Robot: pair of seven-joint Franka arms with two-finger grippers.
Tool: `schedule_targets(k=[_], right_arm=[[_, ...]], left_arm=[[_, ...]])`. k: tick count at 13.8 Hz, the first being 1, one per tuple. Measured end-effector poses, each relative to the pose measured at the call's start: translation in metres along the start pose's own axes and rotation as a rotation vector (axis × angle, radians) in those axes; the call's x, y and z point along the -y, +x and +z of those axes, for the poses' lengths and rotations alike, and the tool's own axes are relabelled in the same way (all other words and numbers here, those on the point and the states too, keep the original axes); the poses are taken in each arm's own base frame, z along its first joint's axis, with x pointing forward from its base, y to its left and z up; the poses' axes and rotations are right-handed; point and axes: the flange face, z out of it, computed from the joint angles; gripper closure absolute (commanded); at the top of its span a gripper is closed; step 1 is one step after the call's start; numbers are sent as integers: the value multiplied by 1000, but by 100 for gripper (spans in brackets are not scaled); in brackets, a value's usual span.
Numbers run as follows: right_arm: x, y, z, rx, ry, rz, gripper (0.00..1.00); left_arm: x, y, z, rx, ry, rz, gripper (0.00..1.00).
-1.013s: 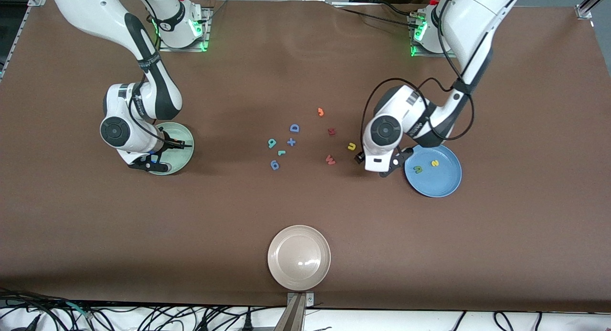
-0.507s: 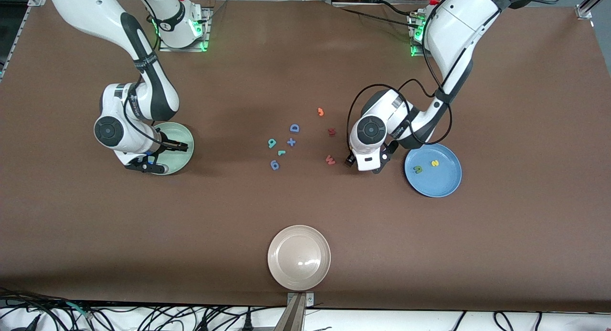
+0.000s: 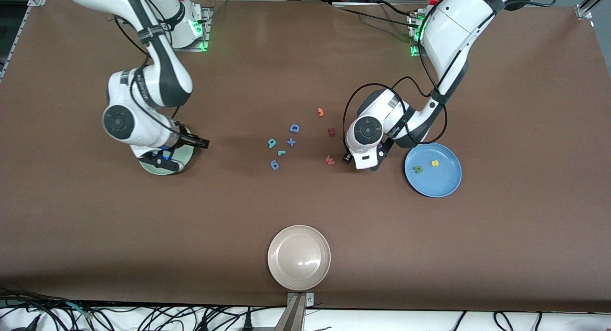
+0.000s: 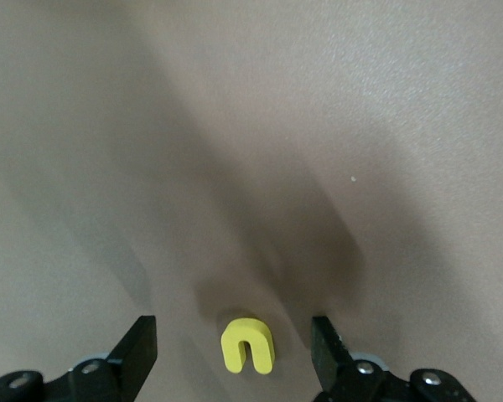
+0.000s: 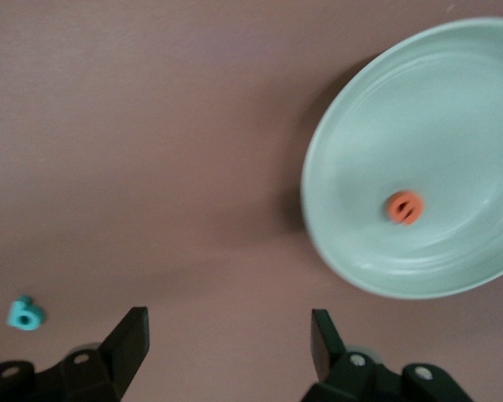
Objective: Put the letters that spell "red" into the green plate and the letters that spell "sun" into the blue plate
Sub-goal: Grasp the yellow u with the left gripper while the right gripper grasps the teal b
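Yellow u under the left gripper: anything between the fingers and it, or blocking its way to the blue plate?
Nothing visible. The left gripper is open with the yellow u lying on bare table between its fingers. Only bare table shows between there and the blue plate.

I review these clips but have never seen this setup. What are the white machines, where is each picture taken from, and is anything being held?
Two white robot arms stand at a brown table, filmed from high across it; each wrist also carries a camera. The left gripper is open, straddling the yellow "u" lying on the table, not yet gripped. The right gripper is open and empty beside the green plate, which holds the orange "e". The blue plate holds two letters. More letters lie mid-table, and a beige plate sits nearest the camera.
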Motion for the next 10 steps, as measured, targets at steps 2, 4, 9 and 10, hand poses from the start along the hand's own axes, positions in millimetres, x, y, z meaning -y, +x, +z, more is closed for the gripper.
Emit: schedule_targets(k=[2,4,9,10], right_arm=[[33,-18,0,-13,28,66,13],[61,-31,10,-35,65,125,9],[127,-64,71,-89,131,215,9],[135,-69,83,-94,137,220,9]], left_arm=[[-1,0,-1,9,-2,-12,30],[-2,3,-2,34,-14,-38,29],[-11,5,-9,58,-98,-106,29],[-10,5,-7,58,-94,-111,29]])
